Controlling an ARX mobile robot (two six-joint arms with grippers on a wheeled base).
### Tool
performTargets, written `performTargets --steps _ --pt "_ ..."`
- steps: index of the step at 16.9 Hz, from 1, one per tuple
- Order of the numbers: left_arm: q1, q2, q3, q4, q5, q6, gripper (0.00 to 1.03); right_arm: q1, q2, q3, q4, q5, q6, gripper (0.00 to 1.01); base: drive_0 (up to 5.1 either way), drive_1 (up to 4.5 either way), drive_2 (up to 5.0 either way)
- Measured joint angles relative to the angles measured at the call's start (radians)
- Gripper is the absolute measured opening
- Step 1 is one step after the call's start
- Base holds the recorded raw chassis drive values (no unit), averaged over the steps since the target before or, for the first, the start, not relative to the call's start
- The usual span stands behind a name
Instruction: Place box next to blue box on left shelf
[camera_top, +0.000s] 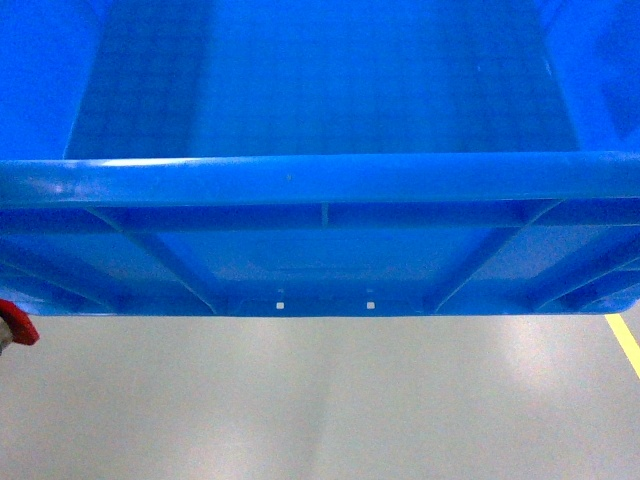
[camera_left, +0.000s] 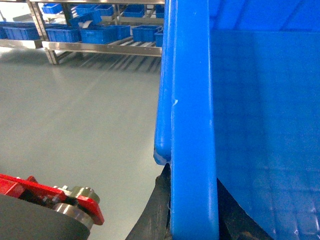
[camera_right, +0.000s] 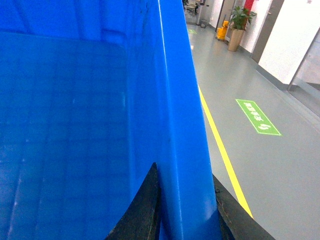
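Two claws, left claw (camera_left: 192, 220) and right claw (camera_right: 182, 210), each straddling box (camera_top: 320, 180) rim

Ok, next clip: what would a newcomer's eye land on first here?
The big blue crate fills the head view, held above bare grey floor. Each wrist view shows black fingers pinching a side rim: left gripper, right gripper. Beyond that, a yellow floor line and green floor sign on the right, and shelves of blue bins far left.
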Motion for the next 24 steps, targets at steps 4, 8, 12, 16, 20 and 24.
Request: performTargets --steps 4,8,12,16,20,24 --pt "-0.002 0.000 0.000 0.000 0.000 0.000 0.08 0.000 0.000 0.000 0.000 0.001 -0.002 0.15 -1.1 -1.15 -1.1" --pt "-0.007 0.000 0.000 -0.003 -0.005 0.000 0.08 0.000 -0.001 0.000 -0.003 0.005 -0.005 0.16 0.0 0.00 0.0" --pt "-0.007 -0.001 0.000 -0.004 -0.006 0.000 0.08 0.000 -0.001 0.000 -0.002 0.005 -0.007 0.16 -0.2 4.05 -4.4" --pt "-0.007 -0.001 0.000 -0.001 -0.006 0.001 0.08 0.000 -0.001 0.000 -0.002 0.005 -0.006 0.16 -0.1 4.13 -4.3" --pt "-0.007 -0.001 0.000 -0.002 -0.007 0.000 0.08 0.000 0.000 -0.001 0.001 0.006 -0.008 0.16 0.0 4.28 -4.2" --pt "-0.007 0.000 0.000 0.000 -0.006 0.000 0.08 0.000 0.001 -0.001 0.002 0.006 -0.009 0.16 0.0 4.25 -4.2"
